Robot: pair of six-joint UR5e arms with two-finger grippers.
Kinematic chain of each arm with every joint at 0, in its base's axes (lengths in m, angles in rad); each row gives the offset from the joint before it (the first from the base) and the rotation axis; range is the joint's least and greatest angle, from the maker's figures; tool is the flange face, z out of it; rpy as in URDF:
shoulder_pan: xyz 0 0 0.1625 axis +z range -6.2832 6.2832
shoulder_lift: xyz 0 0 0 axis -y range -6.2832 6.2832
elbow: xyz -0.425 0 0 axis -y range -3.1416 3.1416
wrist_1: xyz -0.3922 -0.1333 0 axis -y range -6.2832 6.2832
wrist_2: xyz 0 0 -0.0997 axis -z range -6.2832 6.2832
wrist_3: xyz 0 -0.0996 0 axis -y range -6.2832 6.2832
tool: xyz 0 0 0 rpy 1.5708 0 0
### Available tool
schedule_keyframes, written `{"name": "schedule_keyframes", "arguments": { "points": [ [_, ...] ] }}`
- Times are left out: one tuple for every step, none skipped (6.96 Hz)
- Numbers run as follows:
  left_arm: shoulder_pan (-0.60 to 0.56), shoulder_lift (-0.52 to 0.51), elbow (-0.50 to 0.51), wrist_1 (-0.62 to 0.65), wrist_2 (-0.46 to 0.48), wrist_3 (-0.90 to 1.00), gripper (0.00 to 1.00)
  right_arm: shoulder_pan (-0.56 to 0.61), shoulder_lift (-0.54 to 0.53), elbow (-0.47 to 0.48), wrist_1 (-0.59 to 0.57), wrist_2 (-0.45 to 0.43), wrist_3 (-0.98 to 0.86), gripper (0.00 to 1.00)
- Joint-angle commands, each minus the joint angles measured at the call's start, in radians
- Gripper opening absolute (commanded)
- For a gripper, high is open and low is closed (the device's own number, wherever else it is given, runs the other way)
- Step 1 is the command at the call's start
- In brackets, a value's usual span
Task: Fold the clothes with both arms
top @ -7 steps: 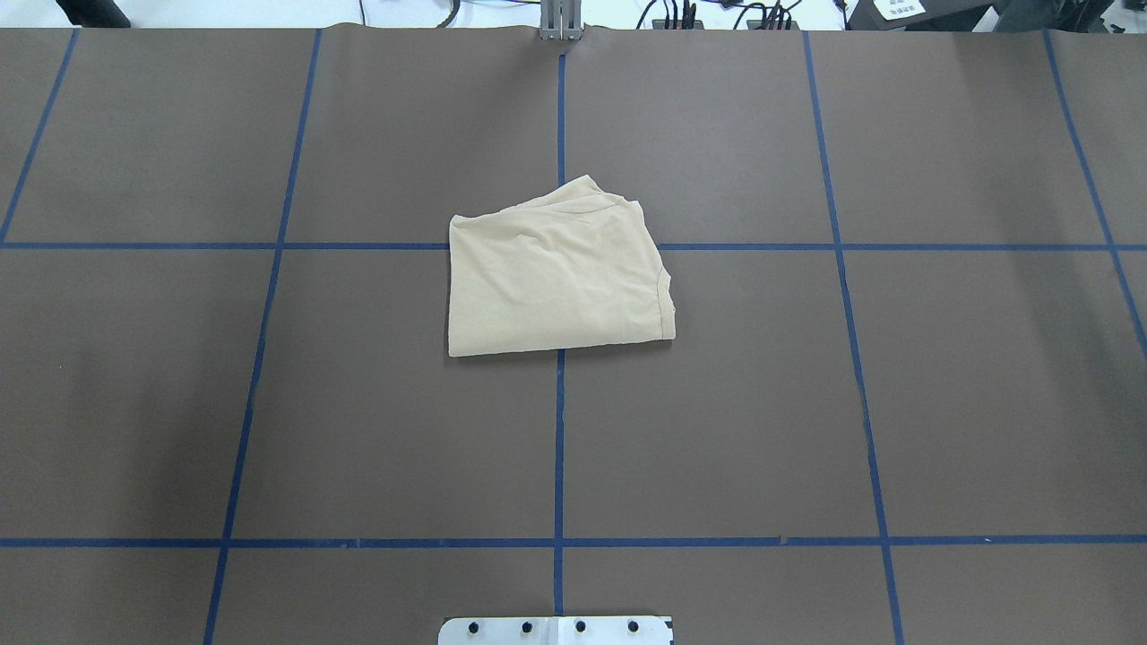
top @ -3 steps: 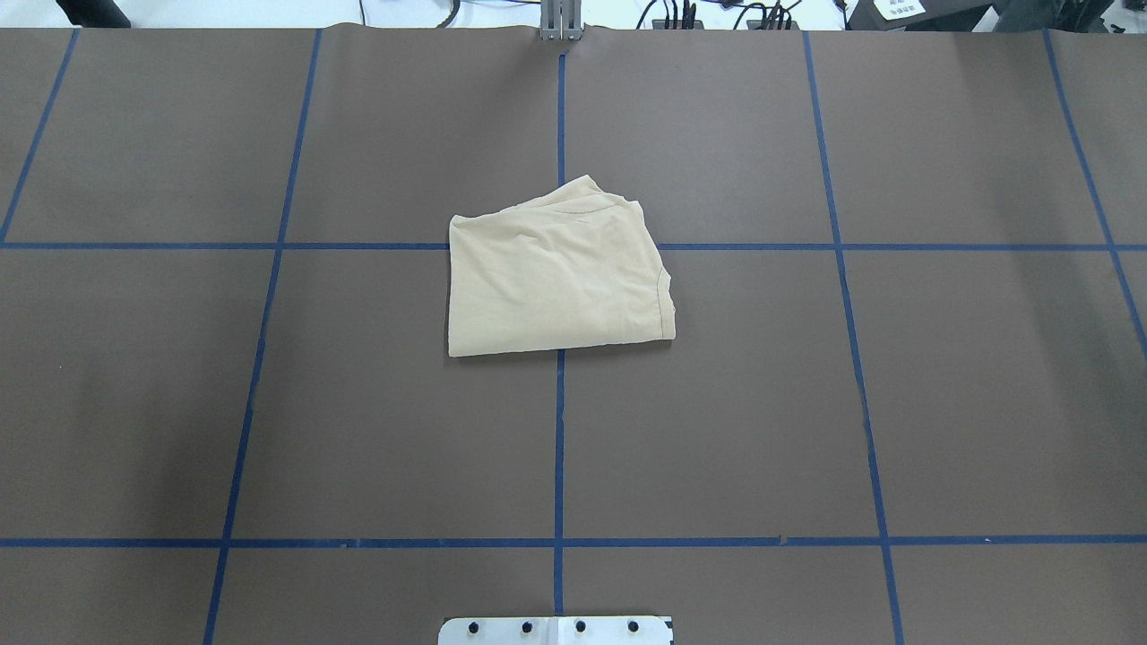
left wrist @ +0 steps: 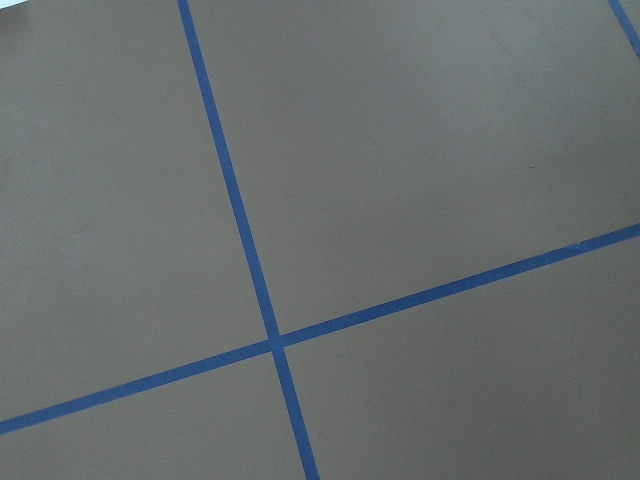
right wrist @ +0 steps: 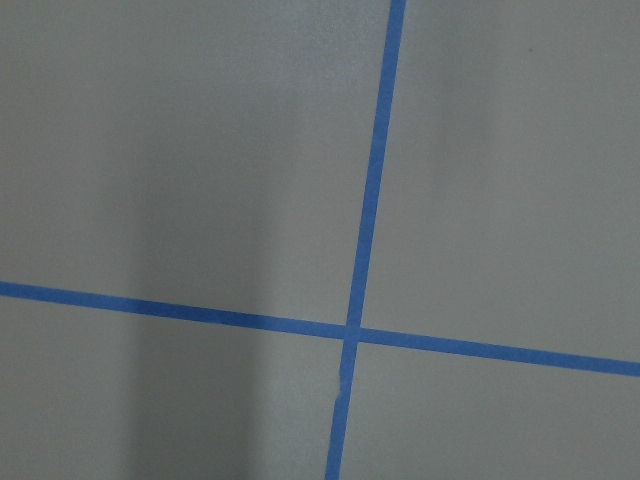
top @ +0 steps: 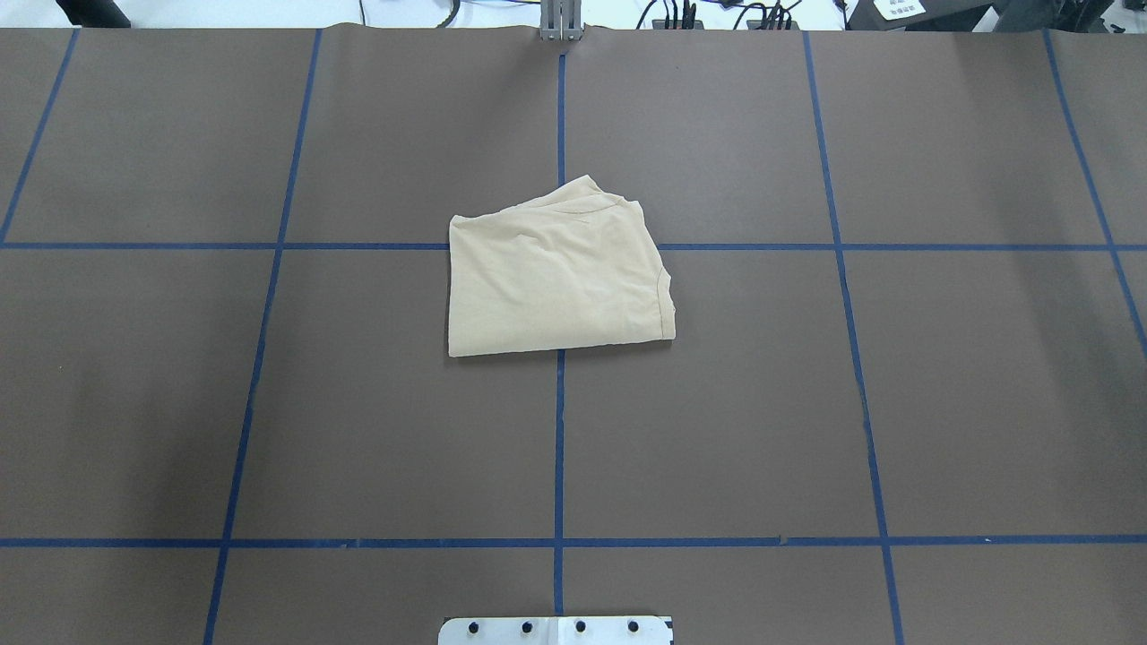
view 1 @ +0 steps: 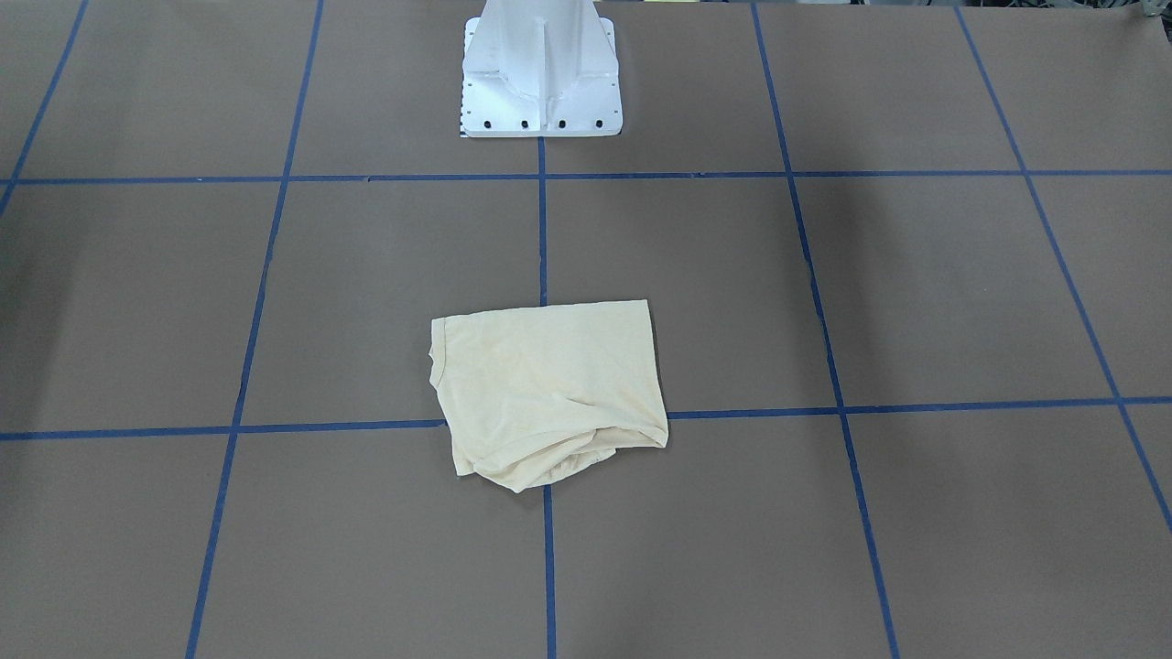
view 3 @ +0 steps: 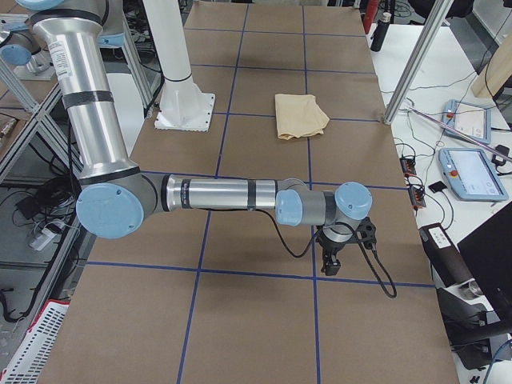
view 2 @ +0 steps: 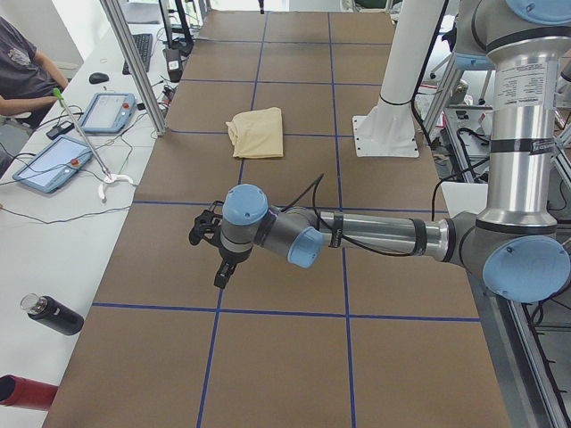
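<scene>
Crosswise lies the folded shirt (top: 556, 278), bunched edge opposite the pedestal (view 1: 540, 91).

no legible text, brand or number in any view. the white sticker (view 2: 522, 82) on the upright tube of the left arm (view 2: 375, 236) has printed lines, too small to read. the white sheet (top: 899, 7) past the table's far edge in the overhead view carries dark print, also too small. the teach pendants (view 3: 474, 174) have lit screens, content blurred.

Blue-taped brown table (top: 358, 403), white pedestal (view 1: 540, 82)
</scene>
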Motion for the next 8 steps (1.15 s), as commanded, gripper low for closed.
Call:
{"name": "schedule_keyframes", "arguments": {
  "points": [
    [0.001, -0.002, -0.003, 0.000, 0.001, 0.000, 1.00, 0.000, -0.007, -0.004, 0.000, -0.017, 0.000, 1.00],
    [0.001, -0.002, -0.003, -0.001, -0.007, 0.002, 1.00, -0.001, -0.021, -0.004, 0.002, -0.020, -0.002, 1.00],
    [0.001, -0.002, -0.003, -0.001, -0.007, 0.002, 1.00, 0.000, -0.027, -0.004, 0.005, -0.018, -0.002, 1.00],
    [0.001, -0.002, -0.003, -0.001, -0.007, 0.002, 1.00, 0.000, -0.026, -0.001, 0.005, -0.014, -0.002, 1.00],
    [0.001, -0.002, -0.003, -0.001, -0.005, 0.002, 1.00, 0.000, -0.027, -0.001, 0.005, -0.011, -0.002, 1.00],
    [0.001, -0.002, -0.001, -0.001, -0.002, 0.002, 1.00, 0.000, -0.027, -0.002, 0.005, -0.011, -0.002, 1.00],
    [0.001, -0.002, -0.003, -0.001, -0.008, 0.002, 1.00, 0.000, -0.027, -0.004, 0.006, -0.012, 0.000, 1.00],
    [0.001, -0.002, -0.003, -0.001, -0.010, 0.002, 1.00, -0.001, -0.026, -0.007, 0.006, -0.012, 0.001, 1.00]
  ]
}}
